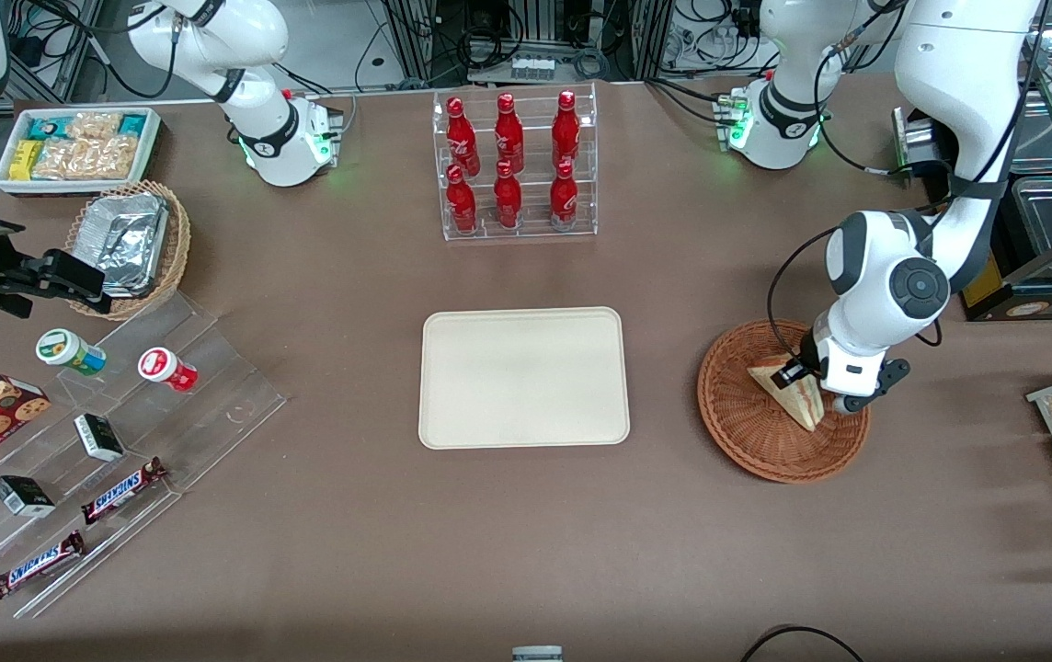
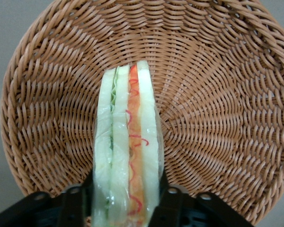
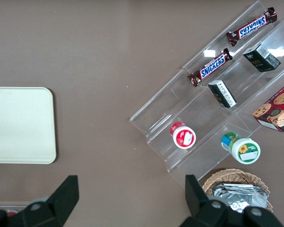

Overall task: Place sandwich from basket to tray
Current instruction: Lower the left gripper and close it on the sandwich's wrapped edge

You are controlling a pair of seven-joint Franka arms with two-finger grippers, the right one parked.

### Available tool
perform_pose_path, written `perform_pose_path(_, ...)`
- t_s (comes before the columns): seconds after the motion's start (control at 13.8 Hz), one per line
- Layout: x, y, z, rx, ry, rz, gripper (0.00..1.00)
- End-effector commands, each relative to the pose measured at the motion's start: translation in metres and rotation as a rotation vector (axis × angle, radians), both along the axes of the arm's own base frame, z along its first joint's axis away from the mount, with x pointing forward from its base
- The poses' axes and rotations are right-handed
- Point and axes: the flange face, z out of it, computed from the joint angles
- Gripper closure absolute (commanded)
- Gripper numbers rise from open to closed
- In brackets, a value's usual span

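Gripper [image 2: 125,203] down in the basket [image 1: 770,450], its 2 fingers [image 2: 173,201] closed flat against the bread faces of the sandwich [image 2: 128,151], likely so the layers stay together for carrying to the tray [image 1: 523,377].

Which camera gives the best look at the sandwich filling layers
The left wrist view: the sandwich stands edge-on in the basket, red and green layers plain, the gripper closed on it. The front view shows only its pale wedge face. The right wrist view misses it.
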Motion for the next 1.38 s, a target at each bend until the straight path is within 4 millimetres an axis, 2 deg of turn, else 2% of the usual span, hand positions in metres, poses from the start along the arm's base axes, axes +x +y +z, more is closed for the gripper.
perform_pose_path(0.0, 0.000, -0.002, 0.001, 0.008, -0.016, 0.018, 1.00)
perform_pose_path(0.51, 0.005, 0.003, 0.008, 0.009, -0.024, 0.014, 1.00)
perform_pose_path(0.65, 0.013, 0.004, 0.023, 0.025, -0.023, -0.005, 1.00)
perform_pose_path(0.95, 0.034, -0.005, 0.070, 0.089, 0.068, -0.088, 1.00)
perform_pose_path(1.09, 0.039, -0.023, 0.094, 0.093, 0.092, -0.149, 1.00)
perform_pose_path(1.31, 0.033, -0.069, 0.120, 0.092, 0.081, -0.242, 1.00)
